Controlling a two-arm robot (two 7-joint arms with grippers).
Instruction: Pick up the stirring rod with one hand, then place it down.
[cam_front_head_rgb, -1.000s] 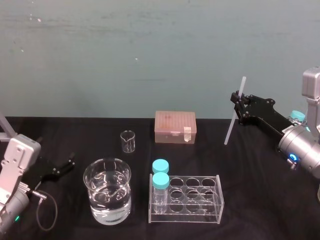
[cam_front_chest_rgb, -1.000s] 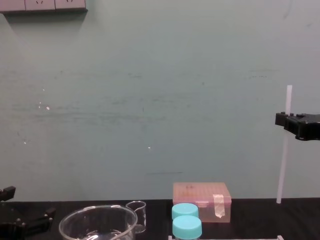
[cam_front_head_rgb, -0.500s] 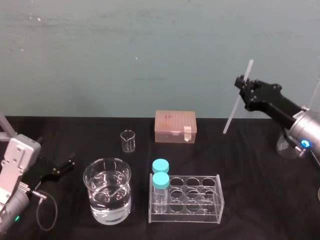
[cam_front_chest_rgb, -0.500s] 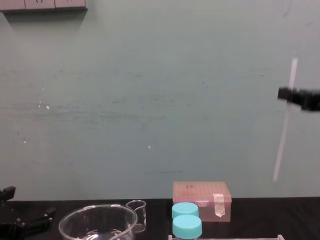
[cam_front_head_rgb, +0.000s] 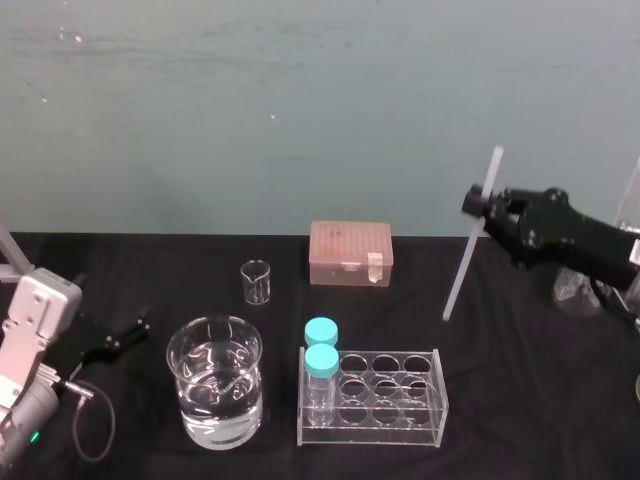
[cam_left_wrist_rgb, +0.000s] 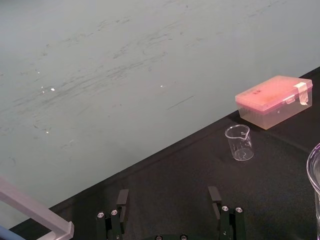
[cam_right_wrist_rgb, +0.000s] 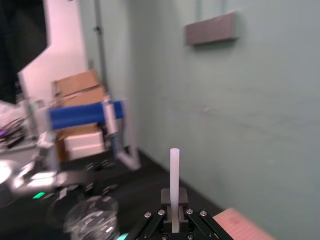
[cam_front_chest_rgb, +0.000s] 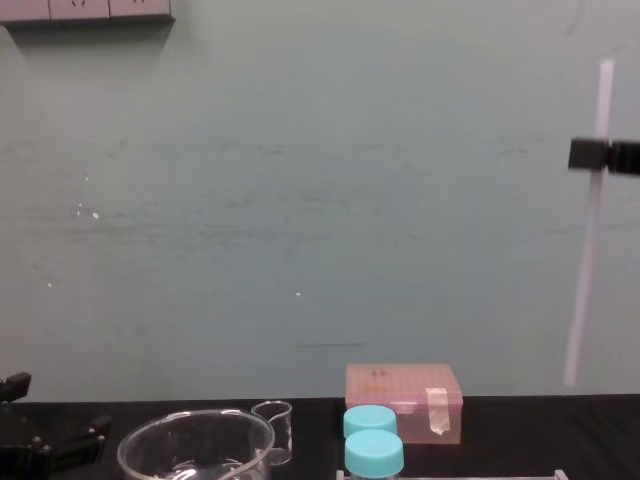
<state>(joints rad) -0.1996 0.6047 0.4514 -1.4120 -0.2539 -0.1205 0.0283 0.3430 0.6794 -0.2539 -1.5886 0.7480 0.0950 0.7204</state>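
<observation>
Right gripper (cam_front_head_rgb: 478, 205), at the far right, is clamped on the stirring rod (cam_front_head_rgb: 460, 275) near its upper end. The rod hangs almost upright, clear of the table (cam_front_head_rgb: 520, 400), right of the pink box (cam_front_head_rgb: 350, 254). Left gripper (cam_front_head_rgb: 122, 336) rests at the near left, fingers spread and empty.

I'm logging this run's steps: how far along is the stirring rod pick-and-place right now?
Done: the pick-up; the right tool is shut on the stirring rod at its upper part. In hand: the rod hangs slightly tilted, its lower end clear of the table in the chest view. Left: setting it down and opening the tool. The left tool rests open at the table's left side.
</observation>
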